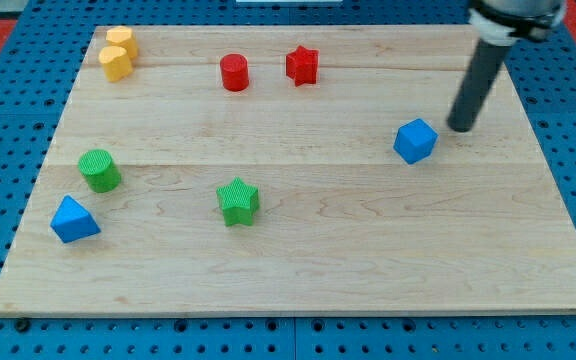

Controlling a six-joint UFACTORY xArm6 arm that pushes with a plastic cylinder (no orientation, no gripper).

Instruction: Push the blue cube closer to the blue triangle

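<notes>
The blue cube sits on the wooden board at the view's right of centre. The blue triangle lies near the board's left edge, toward the view's bottom, far from the cube. My tip stands just to the right of the blue cube and slightly above it in the view, with a small gap between them. The dark rod rises from the tip toward the view's top right corner.
A green star and a green cylinder lie between cube and triangle. A red cylinder and a red star sit near the top. Two yellow blocks sit at the top left. The board's edge borders blue pegboard.
</notes>
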